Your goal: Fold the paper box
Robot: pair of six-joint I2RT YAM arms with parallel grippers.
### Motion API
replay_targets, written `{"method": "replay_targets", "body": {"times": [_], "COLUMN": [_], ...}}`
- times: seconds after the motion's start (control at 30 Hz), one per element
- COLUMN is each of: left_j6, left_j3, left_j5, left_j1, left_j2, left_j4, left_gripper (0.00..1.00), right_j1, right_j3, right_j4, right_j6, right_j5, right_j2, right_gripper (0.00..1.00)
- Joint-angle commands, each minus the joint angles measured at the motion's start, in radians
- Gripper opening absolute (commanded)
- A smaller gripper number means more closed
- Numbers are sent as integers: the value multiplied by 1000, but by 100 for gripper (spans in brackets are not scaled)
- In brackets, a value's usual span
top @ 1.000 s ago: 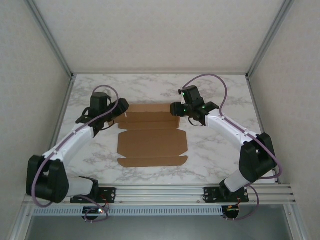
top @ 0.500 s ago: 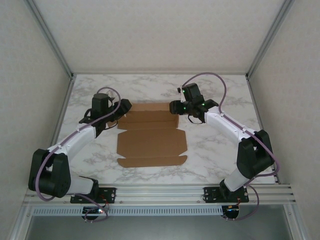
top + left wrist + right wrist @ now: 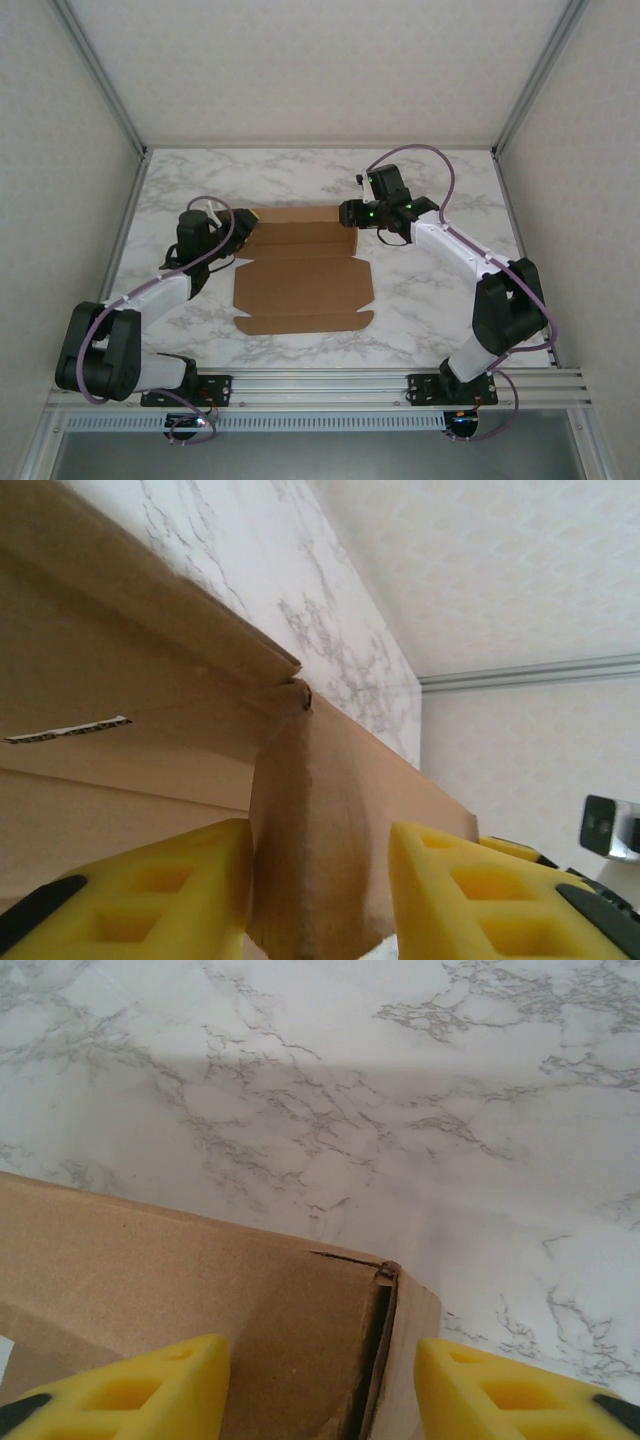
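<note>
The surface (image 3: 300,170) is a white slab with grey marble veining; the same veining appears in the left wrist view (image 3: 300,590) and the right wrist view (image 3: 400,1080). Three pale, faintly patterned panels enclose it: back panel (image 3: 320,70), left panel (image 3: 50,150), right panel (image 3: 590,150). Aluminium posts (image 3: 100,75) run along the rear corners where the panels meet. An aluminium rail (image 3: 320,385) spans the near edge, with a perforated strip (image 3: 300,423) just below it.

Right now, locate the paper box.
In the top view the paper box lies centred on the table, its far corners at the left gripper and the right gripper.
</note>
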Motion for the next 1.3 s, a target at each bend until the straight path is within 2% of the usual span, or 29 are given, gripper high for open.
{"method": "replay_targets", "body": {"times": [0.0,0.17,0.37,0.5,0.8,1.13,1.27], "left_j6": [-65,-119,-124,-143,-228,-340,-326], "left_j3": [-25,-54,-68,-77,-105,-109,-88], "left_j5": [29,41,17,15,-17,-165,-207], "left_j1": [11,13,13,11,-41,-204,-218], "left_j2": [-27,-16,-23,-12,1,7,-3], "left_j4": [150,245,239,253,318,330,264], "left_gripper": [39,36,24,17,10,12,15], "right_j1": [-3,-6,-5,-4,-4,-4,-8], "right_j3": [10,8,13,19,61,107,94], "right_j4": [-2,8,3,-13,-81,-174,-195], "right_j6": [15,23,26,17,-13,-39,-47], "right_j5": [-34,-53,-50,-20,40,129,171], "right_j2": [23,24,22,14,5,-8,-25], "right_gripper": [51,50,49,49,48,49,51]}}
